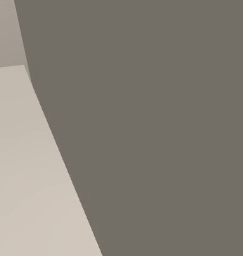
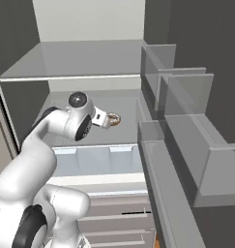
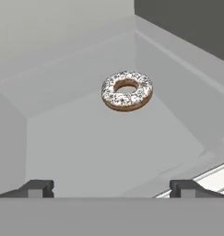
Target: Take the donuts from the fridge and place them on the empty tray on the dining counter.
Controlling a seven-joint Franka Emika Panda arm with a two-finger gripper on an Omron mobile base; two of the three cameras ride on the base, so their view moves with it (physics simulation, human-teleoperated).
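The fridge (image 2: 90,58) stands open in the right base view, its grey inner shelves facing the robot and its door bins lined up along the right side. The arm (image 2: 36,160) rises from the lower left and reaches onto the middle shelf (image 2: 56,116), above the pale drawer (image 2: 97,160).

1 speckled donut (image 3: 127,90), brown with pale icing, lies flat on that shelf. In the hand view it sits towards the back of the shelf, nearer the right wall than the left, and clear of both walls. In the right base view the same donut (image 2: 113,119) appears just beyond the hand, partly hidden by it.

The jaws (image 3: 112,188) stand wide open with nothing between them. The 2 dark fingertips (image 3: 37,188) show at the bottom of the hand view, well apart, with the donut ahead of them and not touching either one. How high the hand hangs above the shelf is hard to judge from these angles.

The left base view shows a broad dark grey panel (image 1: 153,125), probably the fridge door seen close up, with pale floor (image 1: 23,190) to its left.
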